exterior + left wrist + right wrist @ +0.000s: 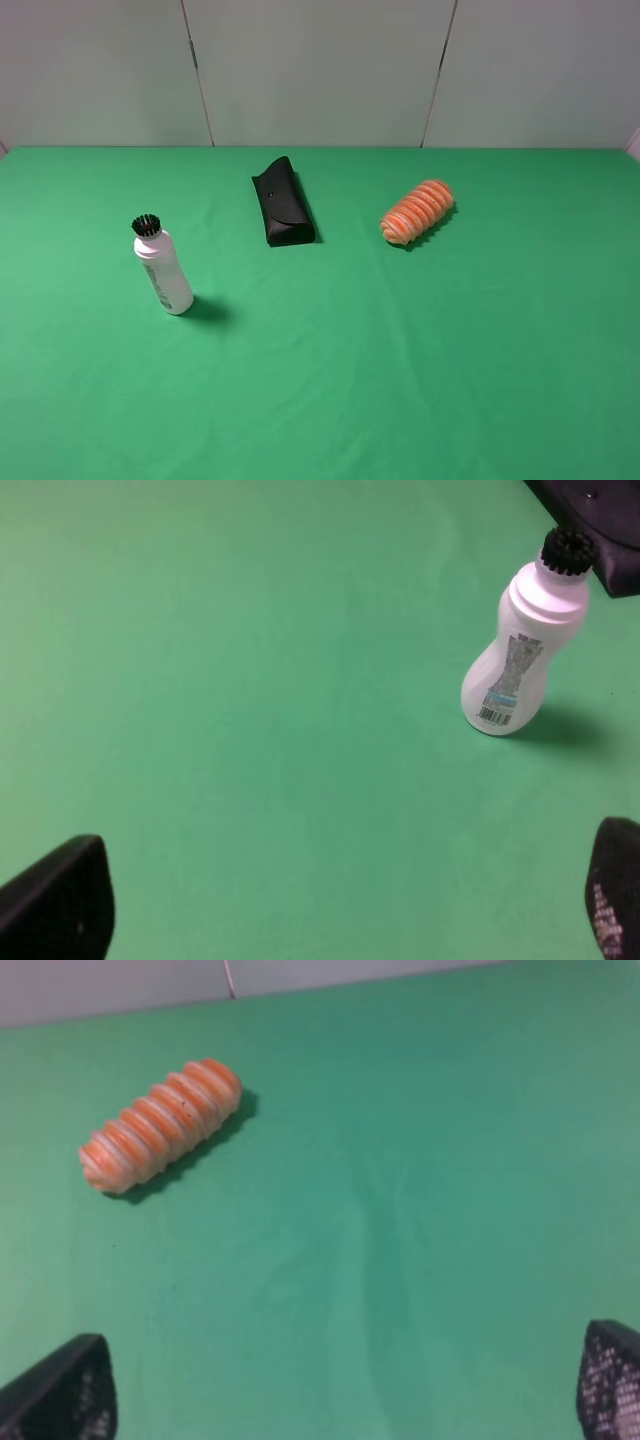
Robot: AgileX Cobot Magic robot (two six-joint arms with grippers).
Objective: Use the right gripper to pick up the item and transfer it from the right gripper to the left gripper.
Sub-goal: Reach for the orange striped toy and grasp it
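Note:
The item, an orange-and-cream ridged roll, lies on the green cloth right of centre, slanting toward the back right. In the right wrist view the item sits well ahead of my right gripper, whose black fingertips stand wide apart with nothing between them. My left gripper is likewise open and empty, its fingertips at the frame's lower corners over bare cloth. Neither arm shows in the exterior high view.
A white brush-capped bottle stands upright at the left, also seen as the bottle from the left wrist. A flat black case lies at the back centre. Grey wall panels rise behind the green table.

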